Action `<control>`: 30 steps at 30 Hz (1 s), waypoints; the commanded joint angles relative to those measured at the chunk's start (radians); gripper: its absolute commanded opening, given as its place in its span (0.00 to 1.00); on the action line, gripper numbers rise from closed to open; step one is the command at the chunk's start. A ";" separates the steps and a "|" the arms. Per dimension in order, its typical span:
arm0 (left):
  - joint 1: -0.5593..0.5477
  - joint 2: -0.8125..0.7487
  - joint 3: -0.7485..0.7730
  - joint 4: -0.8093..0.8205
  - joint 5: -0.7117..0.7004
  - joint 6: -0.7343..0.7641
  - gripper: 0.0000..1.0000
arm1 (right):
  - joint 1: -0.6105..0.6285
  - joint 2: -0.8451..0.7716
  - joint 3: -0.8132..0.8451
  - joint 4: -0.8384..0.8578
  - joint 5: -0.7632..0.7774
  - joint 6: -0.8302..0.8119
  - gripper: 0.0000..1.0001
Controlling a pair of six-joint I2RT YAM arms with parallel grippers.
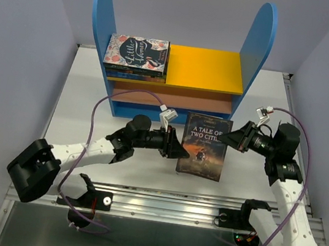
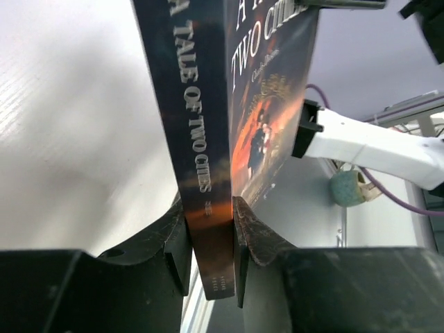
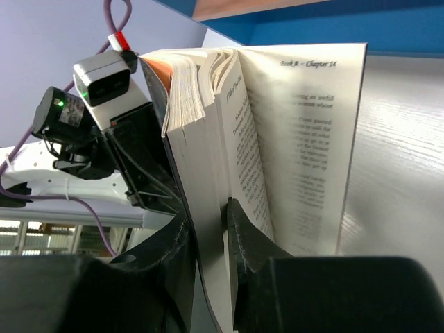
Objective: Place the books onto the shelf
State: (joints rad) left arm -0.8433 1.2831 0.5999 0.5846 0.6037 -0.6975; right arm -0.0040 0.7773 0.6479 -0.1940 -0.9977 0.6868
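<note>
Evidently dark thin paperback (image 1: 204, 147) likely light, floppy: left pincer (image 2: 210, 216) clamps spine, right pincer (image 3: 207, 220) pinches page block, loose leaves fanning; spine hold stiffest.

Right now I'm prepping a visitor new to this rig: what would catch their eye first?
The dark paperback A Tale of Two Cities, held upright at the middle of the white table: the left gripper pinches its spine, the right gripper its page edge. Behind stands the blue-sided shelf, a Little Women-topped stack of books on the left of its yellow board.
</note>
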 commanded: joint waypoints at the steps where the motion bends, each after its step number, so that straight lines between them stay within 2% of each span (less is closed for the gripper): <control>1: -0.007 -0.145 -0.034 0.133 -0.064 -0.031 0.00 | 0.010 -0.032 0.079 0.025 0.005 0.004 0.01; 2: -0.007 -0.187 -0.041 0.133 -0.088 -0.043 0.00 | 0.010 -0.036 0.103 -0.040 0.057 -0.038 0.07; 3: -0.007 -0.209 -0.048 0.133 -0.093 -0.043 0.00 | 0.010 -0.036 0.119 -0.077 0.092 -0.062 0.23; 4: -0.007 -0.234 -0.054 0.127 -0.099 -0.042 0.00 | 0.010 -0.038 0.133 -0.112 0.125 -0.085 0.47; 5: -0.007 -0.258 -0.054 0.118 -0.107 -0.039 0.00 | 0.010 -0.041 0.147 -0.166 0.183 -0.125 0.61; 6: -0.007 -0.309 -0.049 0.097 -0.120 -0.036 0.00 | 0.010 -0.046 0.166 -0.185 0.212 -0.141 0.86; 7: -0.007 -0.335 -0.043 0.083 -0.130 -0.024 0.00 | 0.010 -0.052 0.177 -0.206 0.241 -0.151 0.97; 8: -0.007 -0.356 -0.034 0.063 -0.137 -0.019 0.00 | 0.010 -0.055 0.185 -0.225 0.313 -0.165 1.00; 13: -0.011 -0.481 0.102 -0.075 -0.168 0.045 0.00 | 0.010 -0.065 0.211 -0.338 0.569 -0.188 1.00; 19: -0.014 -0.498 0.337 -0.215 -0.291 0.165 0.00 | 0.010 -0.073 0.210 -0.366 0.611 -0.217 1.00; 23: -0.014 -0.459 0.477 -0.221 -0.396 0.199 0.00 | 0.010 -0.078 0.211 -0.371 0.623 -0.224 1.00; 24: -0.014 -0.447 0.504 -0.224 -0.435 0.202 0.00 | 0.010 -0.079 0.211 -0.371 0.623 -0.224 1.00; 25: -0.013 -0.418 0.555 -0.245 -0.558 0.188 0.00 | 0.010 -0.079 0.211 -0.371 0.622 -0.222 1.00; 27: -0.013 -0.384 0.604 -0.265 -0.706 0.173 0.00 | 0.010 -0.079 0.211 -0.372 0.622 -0.222 1.00; 30: -0.013 -0.303 0.673 -0.250 -1.000 0.156 0.00 | 0.010 -0.081 0.211 -0.372 0.614 -0.221 1.00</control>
State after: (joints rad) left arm -0.8639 0.9154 1.1667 0.1776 0.0185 -0.5396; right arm 0.0116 0.7128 0.8257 -0.5758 -0.3965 0.4854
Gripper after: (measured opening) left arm 0.345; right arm 0.995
